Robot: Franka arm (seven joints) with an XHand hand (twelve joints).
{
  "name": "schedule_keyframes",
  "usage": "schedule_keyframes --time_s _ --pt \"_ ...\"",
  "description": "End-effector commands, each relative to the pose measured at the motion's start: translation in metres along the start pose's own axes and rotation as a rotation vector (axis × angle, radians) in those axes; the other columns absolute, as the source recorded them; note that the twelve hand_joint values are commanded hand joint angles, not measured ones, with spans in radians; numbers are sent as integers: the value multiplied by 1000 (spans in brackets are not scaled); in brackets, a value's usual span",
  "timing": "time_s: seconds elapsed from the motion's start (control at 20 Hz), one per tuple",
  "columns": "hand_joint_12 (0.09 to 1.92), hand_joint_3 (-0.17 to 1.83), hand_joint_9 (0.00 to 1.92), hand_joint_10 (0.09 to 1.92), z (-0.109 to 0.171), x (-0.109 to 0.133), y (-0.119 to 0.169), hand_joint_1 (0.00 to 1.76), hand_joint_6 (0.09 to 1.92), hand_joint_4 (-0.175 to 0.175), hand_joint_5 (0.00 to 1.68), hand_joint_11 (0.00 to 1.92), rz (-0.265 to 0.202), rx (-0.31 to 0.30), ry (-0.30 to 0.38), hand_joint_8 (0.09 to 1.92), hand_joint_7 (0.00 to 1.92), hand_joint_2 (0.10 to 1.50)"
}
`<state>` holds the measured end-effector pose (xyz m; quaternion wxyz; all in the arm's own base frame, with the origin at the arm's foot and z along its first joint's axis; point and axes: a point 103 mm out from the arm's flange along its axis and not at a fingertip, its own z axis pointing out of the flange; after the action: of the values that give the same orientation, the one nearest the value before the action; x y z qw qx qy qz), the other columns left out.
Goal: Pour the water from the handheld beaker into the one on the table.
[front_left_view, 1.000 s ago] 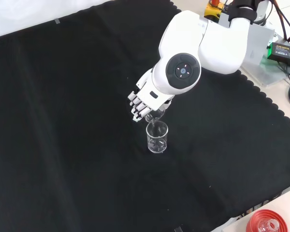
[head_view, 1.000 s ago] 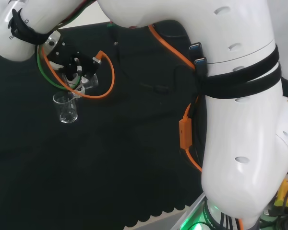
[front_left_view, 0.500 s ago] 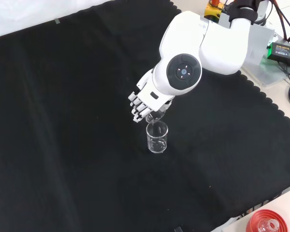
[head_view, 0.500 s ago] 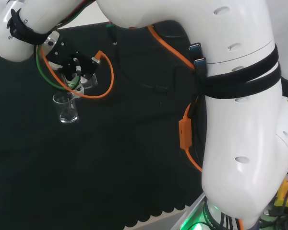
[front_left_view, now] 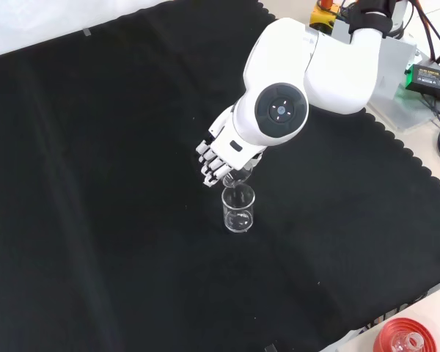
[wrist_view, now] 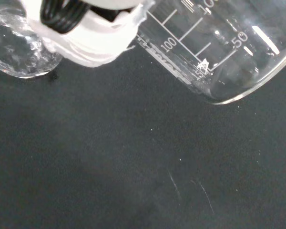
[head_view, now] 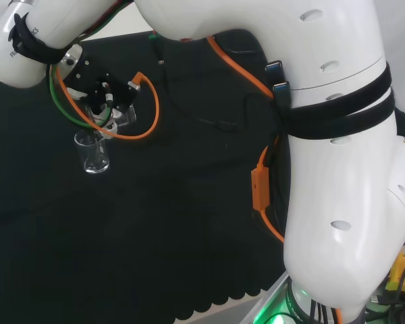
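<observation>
Black cloth [front_left_view: 95, 183] covers the desk, and a clear glass beaker [front_left_view: 238, 209] stands upright on it near the middle of the front view. Directly above that standing beaker, the robot's black and white hand [front_left_view: 218, 158] comes in from the top of the front view, partly behind a big white arm link with a round grey cap [front_left_view: 281, 111]. The hand's fingers are curled around a second clear beaker [front_left_view: 237, 177], held tilted with its lip just over the rim of the one on the cloth. How much water either vessel holds cannot be told from this view.

From the head view, the standing beaker [head_view: 94, 152] sits at the left on the cloth, with the hand [head_view: 98, 94] just above it, wrapped in orange and green cables [head_view: 145, 111]. The held beaker [head_view: 121, 115] shows as a faint glassy shape under the hand, close to the standing one's rim. The arm's large white links [head_view: 337, 169] take up the right side.

Up close in the wrist view, the held beaker [wrist_view: 219, 52] lies strongly tipped, its printed measuring marks visible on the wall and its rounded base edge toward the cloth. A white part of the hand [wrist_view: 93, 40] overlaps it. Beside that, the standing beaker [wrist_view: 16, 45] appears as a round glassy shape.
</observation>
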<state>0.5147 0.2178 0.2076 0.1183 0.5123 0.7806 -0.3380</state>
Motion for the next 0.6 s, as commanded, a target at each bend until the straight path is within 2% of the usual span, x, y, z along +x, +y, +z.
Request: schedule_keyframes --time_s 0.05,0.3,0.6 --pt "894 -175 1442 218 -1 1 0 1425 108 -175 1469 1101 -1 2 -3 87 1572 1006" --pt "894 -175 1442 218 -5 3 2 1424 108 -175 1469 1101 8 7 9 87 1572 1006" --pt "894 -175 1443 217 -23 21 7 1424 109 -175 1469 1101 -8 2 -27 87 1572 1006"
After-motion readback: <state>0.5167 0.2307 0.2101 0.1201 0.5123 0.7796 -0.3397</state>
